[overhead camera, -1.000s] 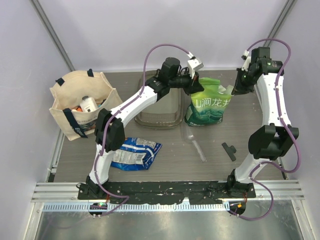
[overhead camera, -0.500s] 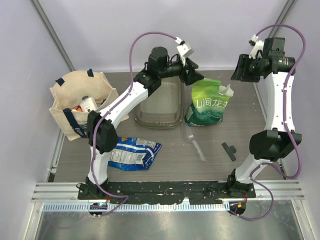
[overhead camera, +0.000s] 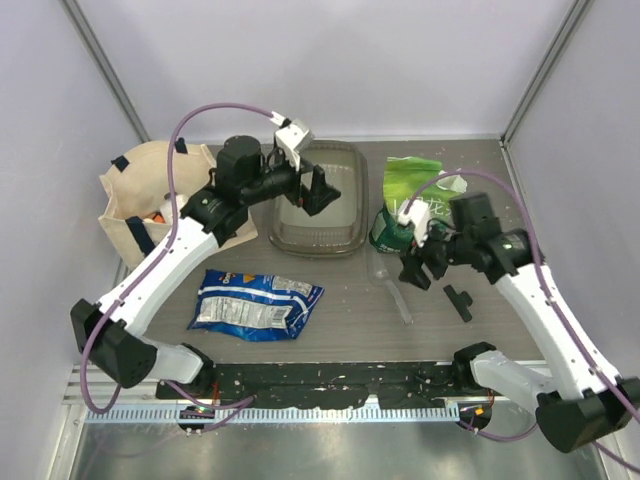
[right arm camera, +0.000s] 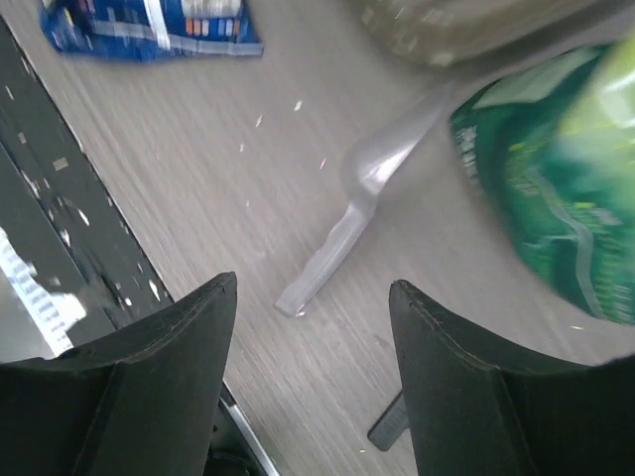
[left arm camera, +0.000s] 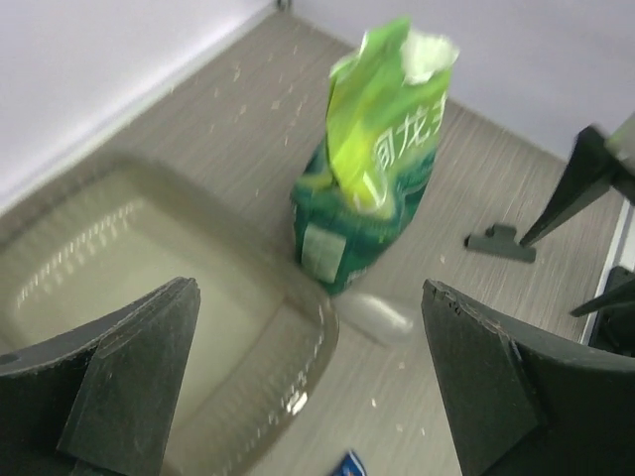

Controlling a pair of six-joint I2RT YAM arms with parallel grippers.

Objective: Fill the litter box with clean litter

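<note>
Your left pincer (overhead camera: 318,190), jaws apart, hovers over the empty litter box (overhead camera: 300,245). Your right pincer (overhead camera: 418,268), also apart, hangs nearer the upright green litter bag (overhead camera: 405,185), standing just right of the box.

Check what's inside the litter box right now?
The litter box looks bare inside: only glare, no granules visible. The open left gripper hovers above it, hiding part of the floor from the top camera. One finger blocks its near end in the wrist view.
</note>
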